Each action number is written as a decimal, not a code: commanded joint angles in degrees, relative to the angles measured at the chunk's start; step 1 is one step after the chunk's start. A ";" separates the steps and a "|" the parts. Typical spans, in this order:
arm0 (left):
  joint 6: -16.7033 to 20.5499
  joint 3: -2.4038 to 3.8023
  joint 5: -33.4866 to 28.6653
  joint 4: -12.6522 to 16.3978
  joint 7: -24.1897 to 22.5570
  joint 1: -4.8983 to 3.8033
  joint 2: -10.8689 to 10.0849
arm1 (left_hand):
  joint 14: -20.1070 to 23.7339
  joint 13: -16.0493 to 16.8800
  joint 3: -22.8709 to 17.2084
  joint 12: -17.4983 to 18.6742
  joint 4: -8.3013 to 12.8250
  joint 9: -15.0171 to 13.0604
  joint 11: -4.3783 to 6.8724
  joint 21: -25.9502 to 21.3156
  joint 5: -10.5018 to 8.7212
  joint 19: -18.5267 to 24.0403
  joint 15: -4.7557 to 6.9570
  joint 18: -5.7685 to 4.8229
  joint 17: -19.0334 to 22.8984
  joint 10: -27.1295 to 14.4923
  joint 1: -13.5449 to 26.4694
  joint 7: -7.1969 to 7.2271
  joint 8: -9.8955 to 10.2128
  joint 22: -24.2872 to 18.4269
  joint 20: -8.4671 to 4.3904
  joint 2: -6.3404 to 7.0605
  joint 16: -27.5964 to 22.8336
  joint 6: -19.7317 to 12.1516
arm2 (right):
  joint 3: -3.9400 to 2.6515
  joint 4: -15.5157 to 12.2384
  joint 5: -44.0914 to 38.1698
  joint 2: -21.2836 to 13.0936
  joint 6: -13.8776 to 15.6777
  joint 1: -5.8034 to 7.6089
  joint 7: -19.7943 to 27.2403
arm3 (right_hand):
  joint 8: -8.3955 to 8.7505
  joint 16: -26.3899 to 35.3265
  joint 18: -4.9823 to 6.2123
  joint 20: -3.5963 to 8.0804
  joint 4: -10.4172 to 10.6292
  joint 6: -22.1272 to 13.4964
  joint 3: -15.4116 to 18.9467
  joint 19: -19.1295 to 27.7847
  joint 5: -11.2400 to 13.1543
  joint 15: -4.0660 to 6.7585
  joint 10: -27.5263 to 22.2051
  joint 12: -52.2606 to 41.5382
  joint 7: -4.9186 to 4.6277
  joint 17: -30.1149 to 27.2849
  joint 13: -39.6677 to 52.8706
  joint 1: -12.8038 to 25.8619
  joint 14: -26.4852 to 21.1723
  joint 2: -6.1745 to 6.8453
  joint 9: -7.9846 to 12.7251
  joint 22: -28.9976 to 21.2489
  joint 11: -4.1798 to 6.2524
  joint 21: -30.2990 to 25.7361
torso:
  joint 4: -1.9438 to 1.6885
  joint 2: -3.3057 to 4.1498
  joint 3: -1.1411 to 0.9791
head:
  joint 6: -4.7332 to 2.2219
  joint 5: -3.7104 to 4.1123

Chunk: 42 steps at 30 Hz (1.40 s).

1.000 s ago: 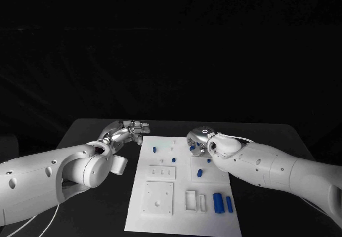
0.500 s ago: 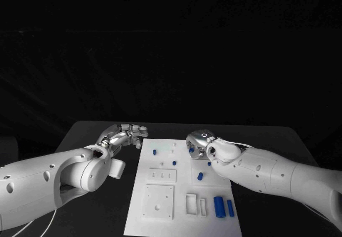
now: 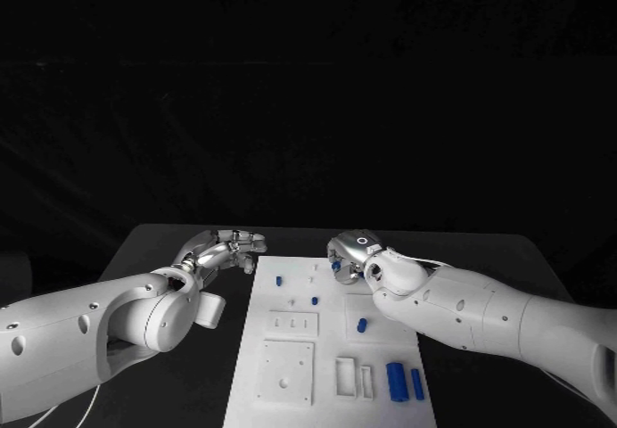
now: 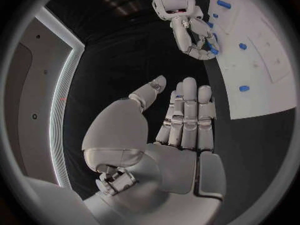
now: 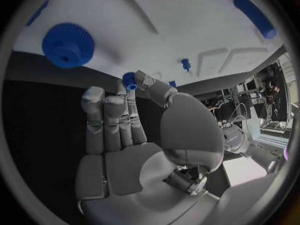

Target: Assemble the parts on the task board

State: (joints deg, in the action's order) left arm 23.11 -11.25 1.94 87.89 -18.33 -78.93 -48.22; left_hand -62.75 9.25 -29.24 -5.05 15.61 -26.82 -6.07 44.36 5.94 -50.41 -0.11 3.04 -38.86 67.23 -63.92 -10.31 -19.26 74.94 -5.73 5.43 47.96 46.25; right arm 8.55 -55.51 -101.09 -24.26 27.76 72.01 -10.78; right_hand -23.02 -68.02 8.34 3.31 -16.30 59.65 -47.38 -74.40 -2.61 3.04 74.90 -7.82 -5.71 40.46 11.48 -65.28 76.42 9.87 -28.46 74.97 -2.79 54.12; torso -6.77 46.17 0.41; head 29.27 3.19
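Observation:
The white task board lies in the middle of the black table. My right hand hovers over the board's far edge and pinches a small blue gear between thumb and a finger; the gear shows under the hand as well. A larger blue gear lies flat on the board beyond the fingertips. My left hand hangs over the table just off the board's far left corner. Its fingers are straight, the thumb apart, and it holds nothing.
Small blue pegs stand on the board's far half, and a blue piece lies mid-board. Two blue cylinders lie at the near right. Raised white blocks occupy the near left. Black table surrounds the board.
The whole view has shifted a little. My right hand has drifted left along the board's far edge, still pinching the small gear. The left hand has stayed about where it was.

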 commanded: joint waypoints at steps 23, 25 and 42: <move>-0.45 0.08 0.35 -0.57 -0.36 -0.29 1.49 | -0.57 0.08 -0.07 0.42 -0.17 -0.13 -0.32 0.38 -0.26 -0.41 0.09 2.20 0.10 -0.22 0.28 -0.04 0.24 0.71 0.06 0.06 0.48 -0.15 | -0.06 5.96 -1.72 6.62 3.01 0.07 -1.11 | -0.09 -0.43 6.66 1.44 0.06 0.33 -0.52 -0.89 -0.20 1.65 1.68 0.01 0.18 -0.24 5.06 -0.78 -1.45 0.08 -0.22 1.15 1.05 0.39 | -1.07 0.56 0.38 | -0.33 0.45; -0.44 0.08 0.39 -0.56 -0.34 -0.39 1.51 | -0.57 0.08 -0.07 0.43 -0.17 -0.13 -0.32 0.38 -0.26 -0.41 0.09 2.20 0.10 -0.22 0.27 -0.04 0.24 0.71 0.06 0.06 0.49 -0.15 | -0.06 6.21 -1.72 6.90 2.92 0.03 -1.09 | -0.07 -0.44 6.66 1.44 0.07 0.32 -0.54 -0.88 -0.20 1.64 1.64 0.04 0.18 -0.25 5.09 -0.77 -1.45 0.08 -0.23 1.15 1.03 0.40 | -1.14 0.62 0.46 | -0.47 0.48; -0.44 0.09 0.62 -0.38 -0.33 -1.01 1.74 | -0.61 0.10 -0.09 0.48 -0.13 -0.15 -0.32 0.45 -0.27 -0.42 0.09 2.22 0.12 -0.21 0.26 -0.03 0.25 0.71 0.06 0.10 0.57 -0.14 | -0.02 6.96 -1.64 7.45 1.35 -0.21 -0.91 | 0.02 -0.46 6.66 1.45 0.07 0.26 -0.57 -0.84 -0.20 1.59 1.51 0.16 0.15 -0.32 5.22 -0.75 -1.47 0.08 -0.28 1.13 0.98 0.45 | -0.94 0.81 0.38 | -0.16 0.27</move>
State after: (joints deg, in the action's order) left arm 23.12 -11.23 2.20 87.32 -18.29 -79.80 -46.61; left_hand -62.95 9.26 -29.24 -4.83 15.61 -26.90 -6.10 44.58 5.94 -50.31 0.09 3.05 -38.82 67.04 -63.93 -10.31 -19.26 74.91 -5.62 5.43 48.18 46.25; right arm 8.52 -48.60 -101.99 -16.86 30.23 71.85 -11.96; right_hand -22.89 -68.24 8.22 3.52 -16.29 59.61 -47.69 -74.22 -2.61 3.04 74.94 -7.48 -5.73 40.18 11.48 -65.58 76.42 10.17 -28.69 74.96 -2.79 54.34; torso -7.73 46.96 0.86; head 28.97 3.60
